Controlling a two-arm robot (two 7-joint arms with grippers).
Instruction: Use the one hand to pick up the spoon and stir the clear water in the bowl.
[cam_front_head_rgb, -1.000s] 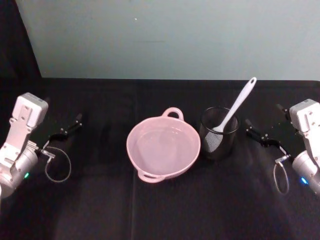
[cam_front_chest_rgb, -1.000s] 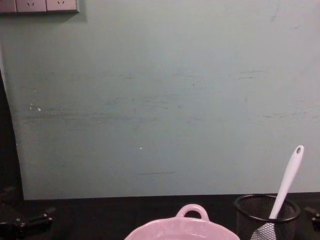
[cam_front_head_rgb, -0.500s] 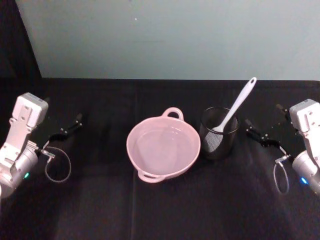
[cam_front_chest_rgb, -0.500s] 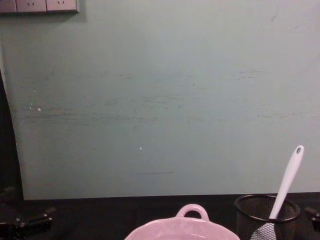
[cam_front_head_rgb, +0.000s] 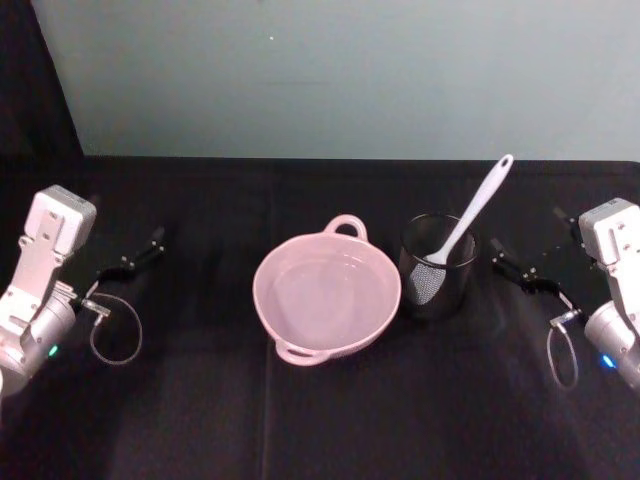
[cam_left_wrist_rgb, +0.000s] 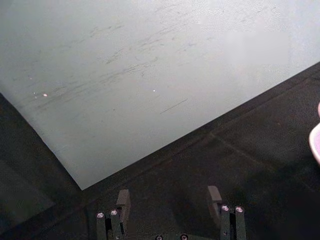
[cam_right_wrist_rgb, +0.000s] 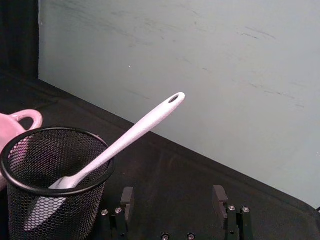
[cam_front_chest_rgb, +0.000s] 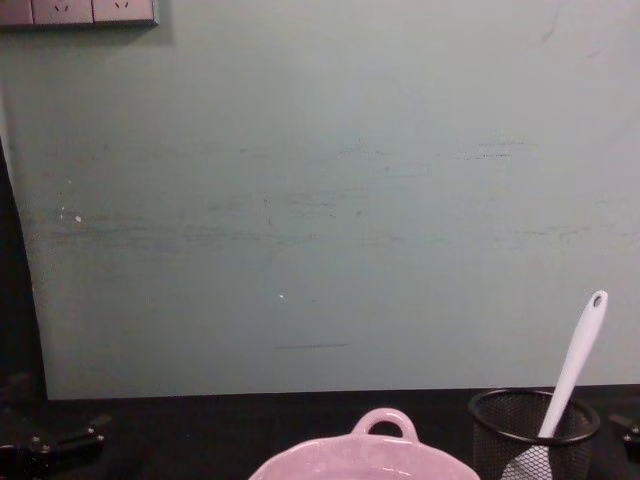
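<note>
Spoon (cam_front_head_rgb: 470, 222): leaning in mesh cup (cam_front_head_rgb: 442, 296) beside bowl (cam_front_head_rgb: 260, 298), ungrasped. Water (cam_front_head_rgb: 325, 295): faint sheen, apparently unstirred. Left gripper (cam_left_wrist_rgb: 169, 194), right gripper (cam_right_wrist_rgb: 173, 192): jaws parted, empty, well off. 0 of 2 steps done.

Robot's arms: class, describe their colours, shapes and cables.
The left arm and right arm match: silver-grey rounded links, a boxy white wrist block, slim black two-finger jaws, a looped grey cable and a small glowing light.

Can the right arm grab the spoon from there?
Probably yes. The spoon sticks up out of the cup, beside the open right gripper, nothing between them. Left gripper idles far left.
</note>
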